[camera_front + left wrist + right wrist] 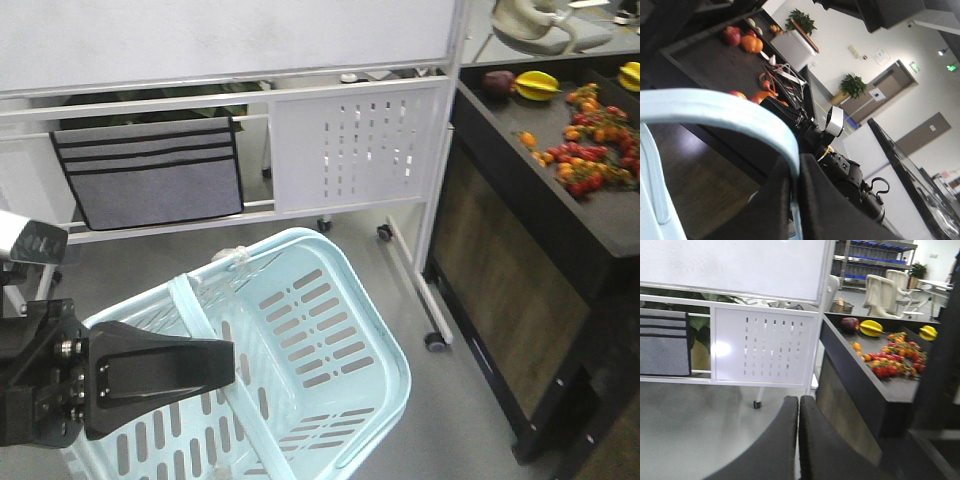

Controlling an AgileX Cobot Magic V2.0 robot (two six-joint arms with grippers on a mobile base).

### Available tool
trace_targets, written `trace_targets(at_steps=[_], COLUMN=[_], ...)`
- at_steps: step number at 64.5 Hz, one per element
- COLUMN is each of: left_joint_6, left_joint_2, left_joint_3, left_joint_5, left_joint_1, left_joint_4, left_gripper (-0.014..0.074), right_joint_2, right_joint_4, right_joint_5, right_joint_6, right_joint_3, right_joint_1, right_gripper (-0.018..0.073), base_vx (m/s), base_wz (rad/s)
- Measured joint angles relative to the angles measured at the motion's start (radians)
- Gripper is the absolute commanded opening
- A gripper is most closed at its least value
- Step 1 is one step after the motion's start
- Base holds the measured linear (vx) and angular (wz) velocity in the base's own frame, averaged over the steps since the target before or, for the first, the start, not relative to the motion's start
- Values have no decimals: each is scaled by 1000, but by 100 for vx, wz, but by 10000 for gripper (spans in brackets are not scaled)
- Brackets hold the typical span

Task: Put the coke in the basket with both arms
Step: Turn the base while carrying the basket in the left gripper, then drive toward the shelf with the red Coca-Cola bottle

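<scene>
Clamping a pale blue bar of the basket (pixel 300 340), the left gripper (pixel 796 175) held it tilted, mouth up, its long axis apparently running from lower left to upper right. The right gripper (pixel 799 405) was pinched together on nothing. No coke was in view. Hung from one narrow pinch, the basket could swing or slip, tipping out the coke once loaded.

Grey floor (pixel 140 262). White wheeled whiteboard (pixel 230 40) with perforated panel (pixel 355 145); grey fabric pouch (pixel 150 170) hangs beside it. Dark worktop (pixel 605 225) at right carries scattered fruit (pixel 590 150).
</scene>
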Motion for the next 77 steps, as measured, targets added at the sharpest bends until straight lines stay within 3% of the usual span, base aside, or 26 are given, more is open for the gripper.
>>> trace_targets(at_steps=[26, 77], left_joint_6=[0, 0], left_joint_2=[0, 0], left_joint_3=[0, 0], left_joint_5=[0, 0], left_joint_1=[0, 0], left_joint_4=[0, 0], left_gripper=[-6, -6], right_joint_2=[0, 0], right_joint_4=[0, 0], right_joint_5=[0, 1], right_joint_6=[0, 0], right_joint_3=[0, 0], right_joint_1=[0, 0], right_gripper=[-5, -5], base_vx=[27, 21], base_wz=[49, 73])
